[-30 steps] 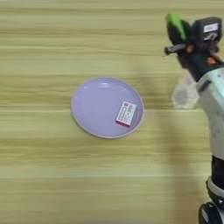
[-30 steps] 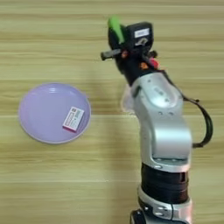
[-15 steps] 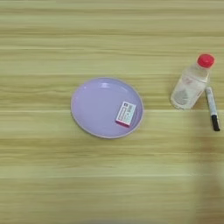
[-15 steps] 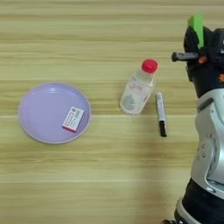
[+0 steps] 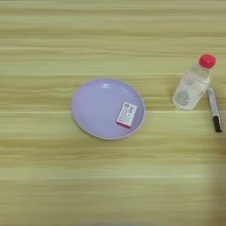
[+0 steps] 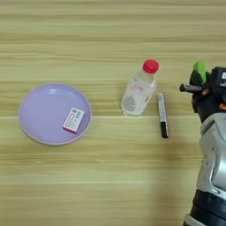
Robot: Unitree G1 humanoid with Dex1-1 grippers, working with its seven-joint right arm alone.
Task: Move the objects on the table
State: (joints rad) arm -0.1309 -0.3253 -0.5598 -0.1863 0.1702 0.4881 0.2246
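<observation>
Since a second ago the arm has swung from over the bottle (image 6: 139, 88) to the desk's (image 6: 110, 176) right edge, uncovering bottle and marker pen (image 6: 162, 114), lying side by side. The claw (image 6: 199, 78) appears only in the right eye view, shut and empty. The arm partly hides its fingers. A small card (image 5: 127, 114) lies on the purple plate (image 5: 95, 106).

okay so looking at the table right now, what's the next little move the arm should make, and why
Probably open the empty gripper and reach left for the bottle or marker pen. The gripper sits at the right edge with nothing in it, well clear of the bottle and marker pen. The plate already holds a small card, so it looks like the collecting spot.
</observation>
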